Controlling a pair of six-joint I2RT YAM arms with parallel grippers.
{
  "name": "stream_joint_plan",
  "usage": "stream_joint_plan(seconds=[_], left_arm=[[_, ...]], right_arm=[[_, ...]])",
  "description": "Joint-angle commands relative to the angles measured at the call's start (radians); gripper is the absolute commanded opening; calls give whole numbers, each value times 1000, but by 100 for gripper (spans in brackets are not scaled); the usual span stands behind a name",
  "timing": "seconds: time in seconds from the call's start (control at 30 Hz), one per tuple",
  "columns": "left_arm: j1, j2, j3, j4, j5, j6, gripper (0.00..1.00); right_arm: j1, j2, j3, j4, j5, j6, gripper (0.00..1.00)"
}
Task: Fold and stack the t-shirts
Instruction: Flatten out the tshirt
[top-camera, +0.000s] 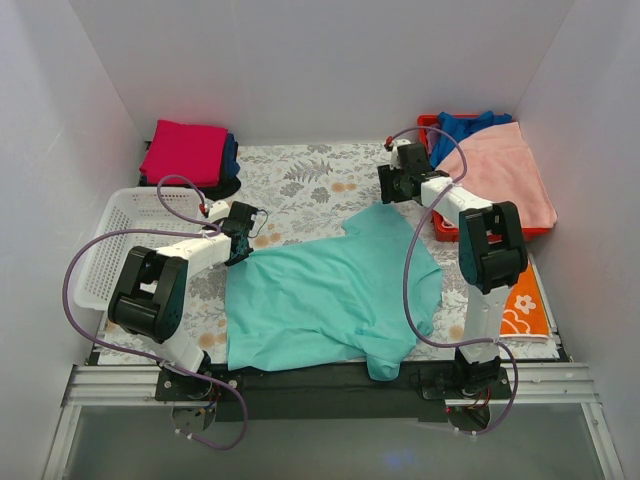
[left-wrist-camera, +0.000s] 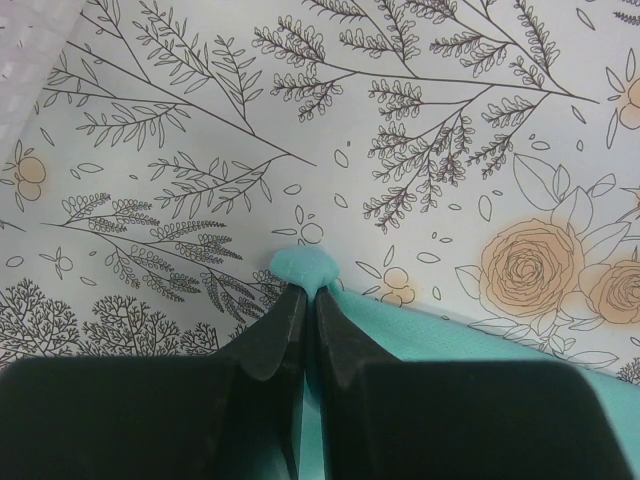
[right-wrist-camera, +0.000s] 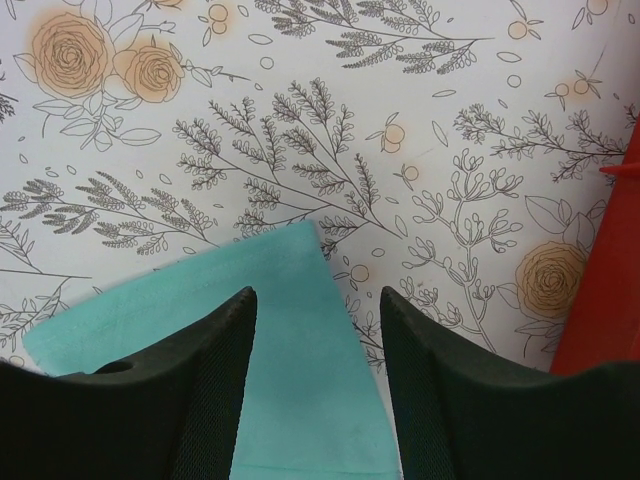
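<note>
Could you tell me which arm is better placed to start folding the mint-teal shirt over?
The left. The left gripper is shut on a pinch of the mint-teal shirt at its edge, so it could probably lift straight away. The right gripper hangs open over another corner, holding nothing.

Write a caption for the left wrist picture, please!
Left gripper shut on a pinch of the mint-teal t-shirt over the flowery tablecloth.
</note>
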Motion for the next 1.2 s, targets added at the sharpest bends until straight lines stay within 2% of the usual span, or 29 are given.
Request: stream_joint_plan(seconds=[0.0, 0.4, 0.5, 0.53, 0.57, 0.6, 0.9, 1.17], left_arm=[[3, -18, -26, -33, 39, 4, 0], [3, -11, -27, -30, 33, 4, 0], [3, -8, -26, -32, 33, 4, 0], [3, -8, -24, -30, 33, 4, 0], [3, -8, -26, -29, 33, 6, 0], [3, -9, -24, -30, 31, 6, 0], [3, -34, 23, -56, 19, 17, 0], [3, -195, 126, -114, -19, 49, 0]], right_arm=[[3, 26, -3, 11, -11, 0, 59], [14, 168, 61, -55, -60, -21, 54], [20, 181, 86, -97, -22, -23, 39], [20, 180, 89, -104, -20, -23, 27], [20, 178, 90, -109, -19, -23, 18], [20, 175, 92, -113, -11, -23, 2], [18, 56, 22, -123, 75, -11, 1], [20, -321, -140, -110, 130, 40, 1]])
